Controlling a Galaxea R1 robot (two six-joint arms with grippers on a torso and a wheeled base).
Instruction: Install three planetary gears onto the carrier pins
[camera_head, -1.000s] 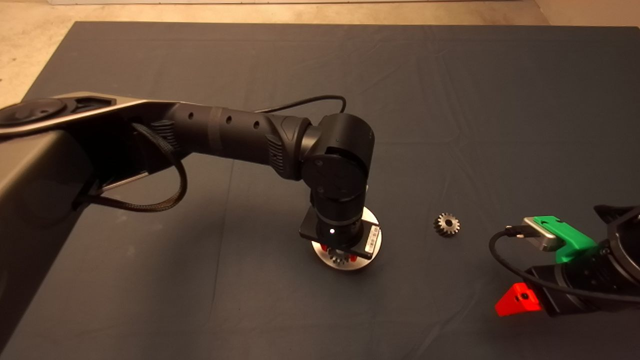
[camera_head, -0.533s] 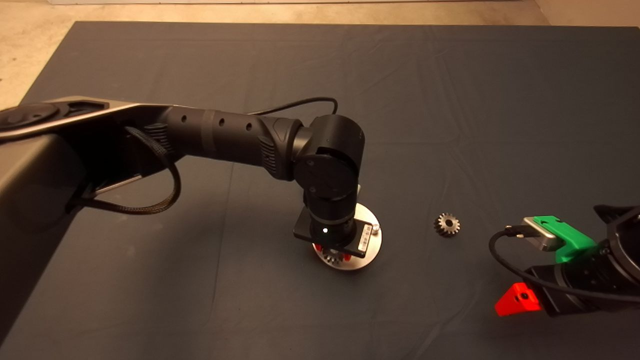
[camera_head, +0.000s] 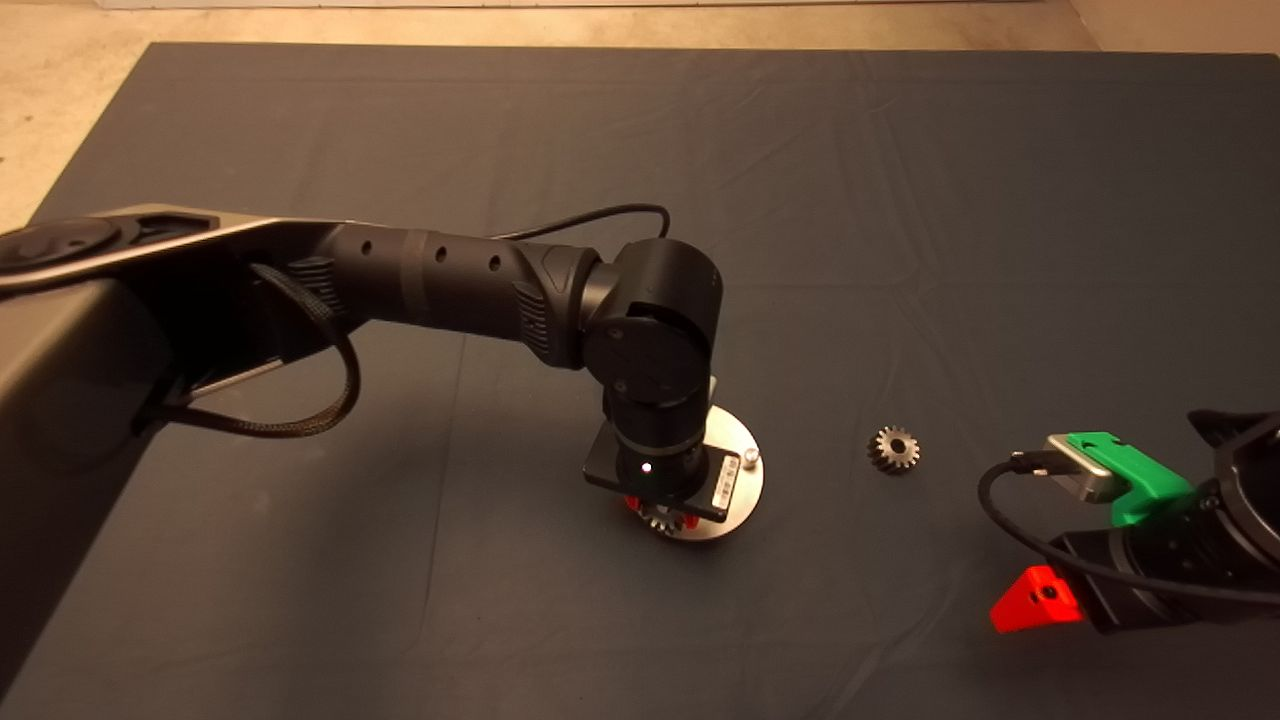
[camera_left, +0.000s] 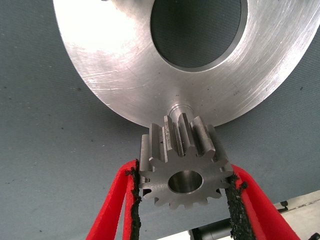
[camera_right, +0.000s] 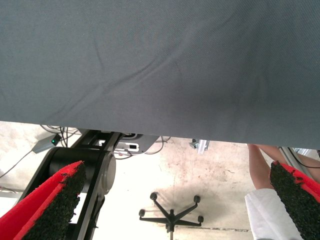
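Note:
A shiny round carrier disc (camera_head: 738, 492) with a large central hole (camera_left: 197, 30) lies mid-mat. My left gripper (camera_left: 183, 176) hangs slightly tilted over the disc's near edge, shut on a silver planetary gear (camera_left: 181, 167); the black pads (camera_left: 134, 185) press its teeth from both sides. The gear (camera_head: 660, 519) hovers just above one carrier pin (camera_left: 179, 107) at the disc's rim. A second pin (camera_head: 750, 458) stands bare on the disc's right side. Another gear (camera_head: 893, 449), darker, lies flat on the mat to the right. My right gripper (camera_right: 175, 197) waits open at the lower right.
The left arm's wrist covers most of the disc in the head view. The right arm's red finger (camera_head: 1035, 598) and green body (camera_head: 1125, 475) sit at the mat's near right. Beyond the mat edge the right wrist view shows floor, a chair base (camera_right: 171, 212) and a person's leg (camera_right: 257, 167).
My left arm has shifted a little to the left and toward the near edge with the gear, uncovering the pin on the disc's right side. The right arm and the loose gear stayed put.

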